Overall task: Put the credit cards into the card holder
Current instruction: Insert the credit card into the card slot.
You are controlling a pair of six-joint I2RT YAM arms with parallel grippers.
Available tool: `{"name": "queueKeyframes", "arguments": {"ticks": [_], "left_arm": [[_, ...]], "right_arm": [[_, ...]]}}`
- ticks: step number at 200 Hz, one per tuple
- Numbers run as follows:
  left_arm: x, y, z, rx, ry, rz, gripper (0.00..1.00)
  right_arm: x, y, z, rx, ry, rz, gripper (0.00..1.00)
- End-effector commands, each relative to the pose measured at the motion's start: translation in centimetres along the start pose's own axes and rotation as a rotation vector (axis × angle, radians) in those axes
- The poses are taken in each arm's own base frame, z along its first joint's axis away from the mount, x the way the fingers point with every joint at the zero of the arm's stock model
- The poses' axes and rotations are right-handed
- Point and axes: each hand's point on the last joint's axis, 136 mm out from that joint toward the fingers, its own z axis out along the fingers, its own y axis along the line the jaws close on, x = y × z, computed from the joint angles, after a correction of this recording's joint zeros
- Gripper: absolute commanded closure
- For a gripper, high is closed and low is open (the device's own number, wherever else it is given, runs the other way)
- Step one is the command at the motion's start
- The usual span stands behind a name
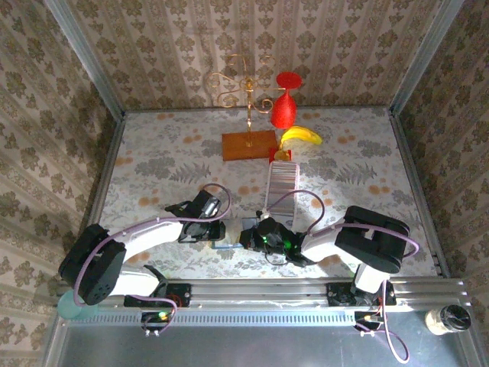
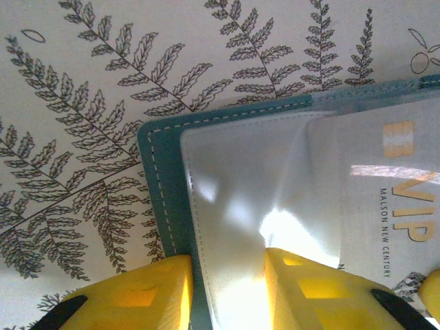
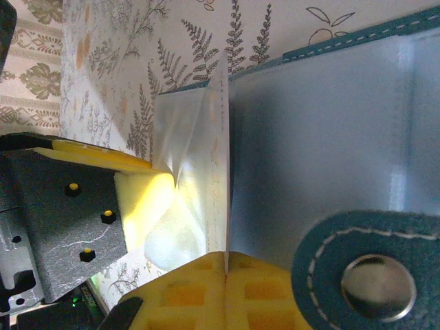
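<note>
One snap tab (image 3: 375,283) on card holder (image 3: 323,124)

The card holder (image 2: 159,172) lies open on the table (image 1: 153,168), my left gripper (image 2: 227,282) at its left edge and my right gripper (image 3: 227,275) at its right. One clear sleeve (image 2: 405,179) sits between my right fingers, over the holder's inside. Behind the holder lie the credit cards (image 1: 281,183). The wooden block (image 1: 248,145) is farther behind.
</note>
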Motion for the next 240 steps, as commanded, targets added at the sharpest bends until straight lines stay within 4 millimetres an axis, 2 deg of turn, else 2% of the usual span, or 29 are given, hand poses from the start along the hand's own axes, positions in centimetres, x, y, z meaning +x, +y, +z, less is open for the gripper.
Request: {"name": "queueKeyframes", "arguments": {"ticks": [1,66,101,121,149,165,199,240], "left_arm": [[2.9,1.3,1.5,-0.032,0.107,-0.004,0.67],[2.9,0.6,1.5,0.015,0.094,-0.02,0.63],[3.0,0.4,1.5,0.032,0.091,-0.033,0.67],[3.1,0.8,1.5,0.019,0.084,-0.038,0.69],[3.1,0.9,1.3,0.023,0.071,-0.041,0.73],[3.2,0.9,1.4,0.025,0.072,-0.042,0.75],[3.4,0.8,1.5,0.037,0.077,-0.047,0.79],[3.4,0.5,1.5,0.06,0.074,-0.052,0.79]], "right_arm": [[0.7,-1.4,0.5,0.06,0.005,0.007,1.0],[1.7,-0.2,0.9,0.03,0.031,0.02,1.0],[1.6,-0.4,0.6,0.076,0.041,-0.008,0.76],[1.5,-0.9,0.0,0.141,0.052,-0.049,0.7],[0.9,-1.2,-1.2,0.23,0.058,-0.113,0.56],[0.8,-1.4,-1.7,0.271,0.065,-0.137,0.53],[0.6,-1.5,-2.1,0.301,0.075,-0.162,0.55],[0.5,-1.2,-1.4,0.322,0.092,-0.193,0.71]]}}
